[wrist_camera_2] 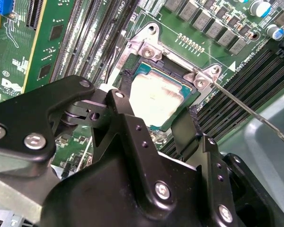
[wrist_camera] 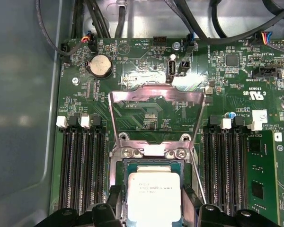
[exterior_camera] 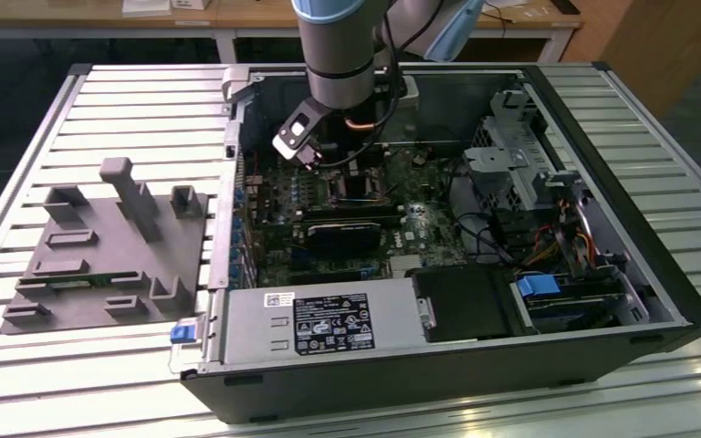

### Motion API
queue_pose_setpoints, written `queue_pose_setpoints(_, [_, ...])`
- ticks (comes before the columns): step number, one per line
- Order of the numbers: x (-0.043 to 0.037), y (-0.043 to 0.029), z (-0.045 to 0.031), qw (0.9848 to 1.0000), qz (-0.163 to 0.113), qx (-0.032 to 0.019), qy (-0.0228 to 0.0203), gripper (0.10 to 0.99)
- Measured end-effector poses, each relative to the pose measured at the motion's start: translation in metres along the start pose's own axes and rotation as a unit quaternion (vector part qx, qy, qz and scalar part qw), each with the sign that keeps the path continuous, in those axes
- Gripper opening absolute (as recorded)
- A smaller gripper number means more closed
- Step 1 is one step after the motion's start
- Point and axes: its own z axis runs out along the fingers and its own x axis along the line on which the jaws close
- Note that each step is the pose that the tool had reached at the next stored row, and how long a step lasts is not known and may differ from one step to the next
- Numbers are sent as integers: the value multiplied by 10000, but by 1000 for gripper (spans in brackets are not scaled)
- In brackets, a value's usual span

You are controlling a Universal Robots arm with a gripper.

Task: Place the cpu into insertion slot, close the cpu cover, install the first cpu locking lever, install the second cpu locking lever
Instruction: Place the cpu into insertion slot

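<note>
**CPU at the open socket, cover raised**

The gripper (wrist_camera_2: 154, 113) reaches low into the computer case (exterior_camera: 448, 374), a little left of centre and toward its far wall in the exterior view. Its jaws are parted wider than the chip. One finger (wrist_camera_2: 128, 127) stands clear of each of two opposite edges of the cpu (wrist_camera: 154, 194), so the chip appears unclasped.

The cpu lies level within the insertion slot (wrist_camera: 114, 163), at or very near its seat. The cpu cover (wrist_camera: 156, 93) stands swung up at the slot's edge farthest from the gripper body. A thin locking lever (wrist_camera: 197, 177) runs unlatched along one flank. Memory slots (wrist_camera: 80, 165) border the slot on both sides. A grey fixture block (exterior_camera: 107, 246) sits outside the case, on the exterior view's left.

Good practice here is probably a flat, vertical descent with no sideways slide, the chip's edges kept parallel to the rim.

The gripper body leaves nearly all of the chip's top in view. Whether the chip sits fully flush cannot be told, nor can a second lever be made out.
</note>
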Motion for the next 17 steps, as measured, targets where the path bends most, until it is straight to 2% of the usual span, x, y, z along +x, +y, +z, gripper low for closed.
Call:
queue_pose_setpoints(1, [1, 3, 2, 10000, 0, 12, 1, 612])
queue_pose_setpoints(4, [0, 22, 4, 9998, 8, 182, -2, 612])
queue_pose_setpoints(5, [0, 27, 4, 9997, 10, 228, -3, 612])
queue_pose_setpoints(6, [0, 28, 4, 9997, 10, 249, -4, 612])
queue_pose_setpoints(10, [1, 32, 6, 9997, 11, 251, -3, 612])
queue_pose_setpoints(14, [1, 89, 13, 9997, 12, 263, -3, 612])
queue_pose_setpoints(17, [0, 94, 14, 9997, 12, 264, -3, 612])
